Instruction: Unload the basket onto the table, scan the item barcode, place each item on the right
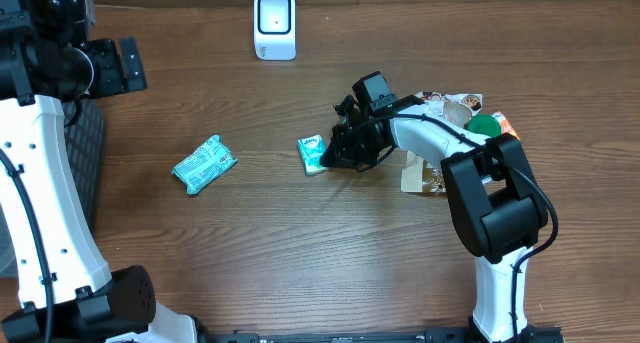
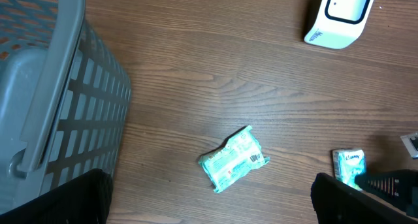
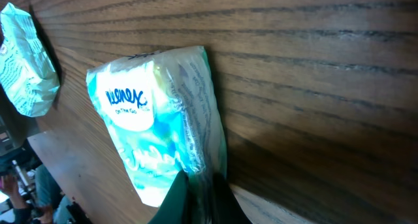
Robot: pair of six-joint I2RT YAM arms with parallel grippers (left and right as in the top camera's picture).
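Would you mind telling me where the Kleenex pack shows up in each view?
Overhead: Kleenex pack just left of centre.
Left wrist: it sits lower right.
Right wrist: large, left of centre.
Shared landmark: teal packet, to its left in every view.

A: Where does the overhead view sit?
B: Straight above, looking down on the whole tabletop (image 1: 300,253).
A: And the wrist views?
B: Left wrist is high and angled down (a wide view), sharing the white scanner (image 2: 339,15) and teal packet (image 2: 234,160) with overhead. Right wrist is low and very close to the tissue pack (image 3: 153,132), that same packet in its corner
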